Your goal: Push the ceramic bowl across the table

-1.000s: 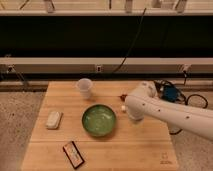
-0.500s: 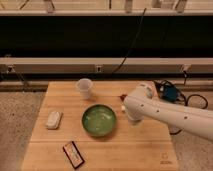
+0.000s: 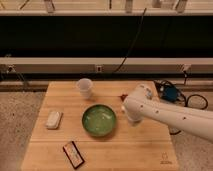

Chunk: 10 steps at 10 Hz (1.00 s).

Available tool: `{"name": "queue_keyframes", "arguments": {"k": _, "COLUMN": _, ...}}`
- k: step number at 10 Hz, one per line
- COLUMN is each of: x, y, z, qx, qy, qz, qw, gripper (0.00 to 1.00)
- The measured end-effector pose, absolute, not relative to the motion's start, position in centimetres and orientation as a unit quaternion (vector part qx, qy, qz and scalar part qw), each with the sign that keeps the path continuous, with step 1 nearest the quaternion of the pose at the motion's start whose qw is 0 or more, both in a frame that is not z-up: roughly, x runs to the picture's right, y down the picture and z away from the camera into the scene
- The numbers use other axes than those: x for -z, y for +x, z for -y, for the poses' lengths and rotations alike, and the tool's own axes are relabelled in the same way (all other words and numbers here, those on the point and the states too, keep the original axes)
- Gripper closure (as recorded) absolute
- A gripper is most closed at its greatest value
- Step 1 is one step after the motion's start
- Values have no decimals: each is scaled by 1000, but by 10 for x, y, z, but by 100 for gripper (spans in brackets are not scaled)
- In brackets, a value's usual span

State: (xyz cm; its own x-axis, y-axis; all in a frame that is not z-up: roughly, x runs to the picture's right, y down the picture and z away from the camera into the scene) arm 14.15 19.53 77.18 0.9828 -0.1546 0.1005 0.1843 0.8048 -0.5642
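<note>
The ceramic bowl (image 3: 99,120) sits upright near the middle of the worktop (image 3: 131,151), a little toward the front edge. My tool (image 3: 131,118) hangs at the end of my arm (image 3: 170,114), just beside the bowl's right rim, on the side facing the right edge. The tool is apart, but whether it touches the rim I cannot tell, since my wrist covers it from this view.

I judge the bowl stiff and fairly heavy for its width, with a slick glaze, so it should slide readily on the smooth wood. It would chip or break if struck hard or run off an edge. I need no grip on it at all; a steady press low on the outer wall, in line with its centre, should move it. Contact high on the rim risks tipping it, and off-centre contact would spin it aside.

Other things share the worktop, among them:
- a white cup (image 3: 84,88) toward the back edge
- a pale block (image 3: 53,119) near the left edge
- a dark packet (image 3: 73,152) by the front left corner

A push straight toward the left edge heads for the block.
</note>
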Motion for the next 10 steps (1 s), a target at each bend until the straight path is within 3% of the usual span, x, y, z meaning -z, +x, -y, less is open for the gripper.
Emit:
{"name": "queue_keyframes", "arguments": {"k": 8, "x": -780, "y": 141, "z": -205, "qx": 90, "qy": -308, "qz": 31, "qw": 947, "gripper": 24}}
{"name": "queue_keyframes", "arguments": {"k": 10, "x": -782, "y": 140, "z": -207, "qx": 91, "qy": -311, "qz": 32, "qw": 945, "gripper": 42}}
